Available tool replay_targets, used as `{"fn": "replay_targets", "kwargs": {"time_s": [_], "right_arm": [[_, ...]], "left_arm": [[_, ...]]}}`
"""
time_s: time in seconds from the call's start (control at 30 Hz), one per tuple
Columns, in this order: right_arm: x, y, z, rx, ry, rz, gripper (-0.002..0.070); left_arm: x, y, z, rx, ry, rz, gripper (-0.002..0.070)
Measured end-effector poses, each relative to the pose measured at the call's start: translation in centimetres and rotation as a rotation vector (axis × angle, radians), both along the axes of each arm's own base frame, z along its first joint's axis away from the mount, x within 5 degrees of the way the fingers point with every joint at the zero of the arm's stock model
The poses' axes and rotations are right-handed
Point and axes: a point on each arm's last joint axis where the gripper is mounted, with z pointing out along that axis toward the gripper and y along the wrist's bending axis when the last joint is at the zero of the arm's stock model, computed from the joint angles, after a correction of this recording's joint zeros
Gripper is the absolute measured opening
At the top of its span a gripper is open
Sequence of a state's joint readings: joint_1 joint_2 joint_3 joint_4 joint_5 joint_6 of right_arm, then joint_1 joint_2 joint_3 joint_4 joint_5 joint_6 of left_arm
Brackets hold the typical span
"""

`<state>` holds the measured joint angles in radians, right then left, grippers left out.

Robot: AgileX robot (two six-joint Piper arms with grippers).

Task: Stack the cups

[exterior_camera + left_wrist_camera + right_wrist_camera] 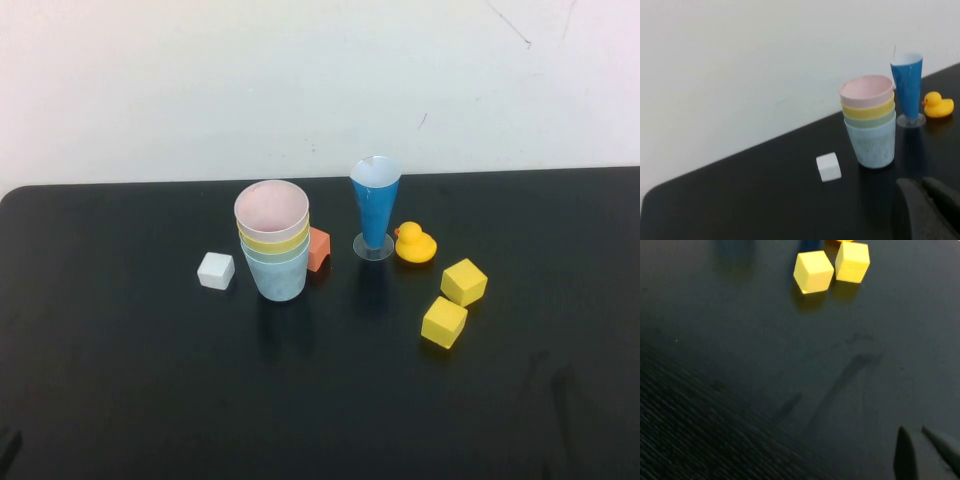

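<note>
The four cups [273, 243] stand nested in one upright stack on the black surface [120, 380] — light blue outermost at the bottom, then mint green, yellow and pale pink on top — with a white cube [216, 270] beside it on the robot's left and an orange block [319, 248] touching it on the right. Farther right stand a blue cone glass [375, 207], a yellow duck [414, 244] and two yellow cubes [452, 302]. The left claw [922, 210] and right claw [920, 452] are both clenched on nothing — each high over bare surface, well apart from the stack.

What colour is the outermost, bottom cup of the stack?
Light blue: the bottom cup, clearest in the left wrist view.
</note>
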<state>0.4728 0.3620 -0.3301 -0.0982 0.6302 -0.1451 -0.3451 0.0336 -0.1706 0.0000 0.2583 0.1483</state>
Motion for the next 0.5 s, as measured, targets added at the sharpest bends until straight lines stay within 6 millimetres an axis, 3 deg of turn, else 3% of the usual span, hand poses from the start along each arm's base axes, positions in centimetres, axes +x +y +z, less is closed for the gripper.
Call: {"fn": "replay_targets", "kwargs": {"time_s": [0.37, 0.5], "right_arm": [[-0.01, 0.0, -0.01, 0.002, 0.003, -0.001, 0.0], [-0.01, 0.0, -0.01, 0.004, 0.003, -0.002, 0.0]], "left_arm": [[-0.12, 0.17, -0.45, 0.026, 0.038, 0.015, 0.0001], [-0.21, 0.64, -1.02, -0.143, 0.084, 0.108, 0.0001]]}}
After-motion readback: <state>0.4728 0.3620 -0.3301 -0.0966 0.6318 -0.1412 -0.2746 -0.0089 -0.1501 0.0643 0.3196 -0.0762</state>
